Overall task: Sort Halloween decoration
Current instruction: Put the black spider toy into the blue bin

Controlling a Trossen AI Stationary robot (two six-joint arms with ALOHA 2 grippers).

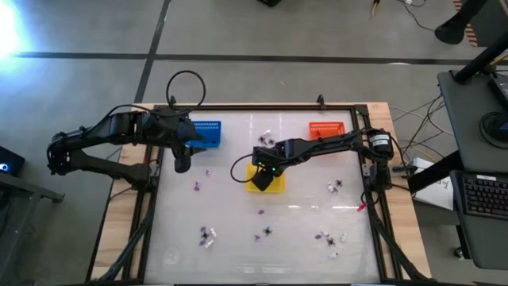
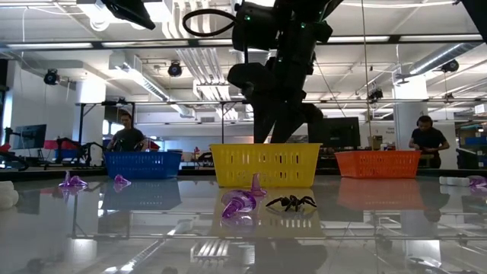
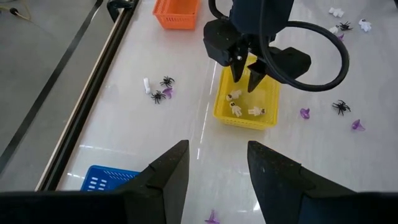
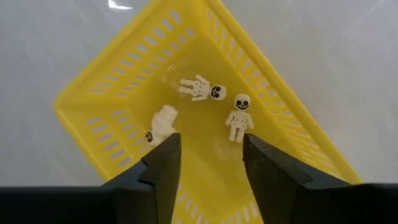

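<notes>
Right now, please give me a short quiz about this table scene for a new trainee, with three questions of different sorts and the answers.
1. True or false: the right pincer is open above the square yellow mesh basket.
2. How many small white skeleton figures lie in that basket?
3. Which basket is nearest the left pincer: A orange, B blue, C yellow?

Key: 1 true; 2 three; 3 B, the blue mesh basket.

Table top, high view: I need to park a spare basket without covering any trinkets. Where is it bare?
Barest is the strip between the blue basket and the orange basket, apart from a few trinkets near its middle. The patch between the yellow basket and the trinkets on the right edge is free too. The near half is crowded with scattered trinkets.
</notes>
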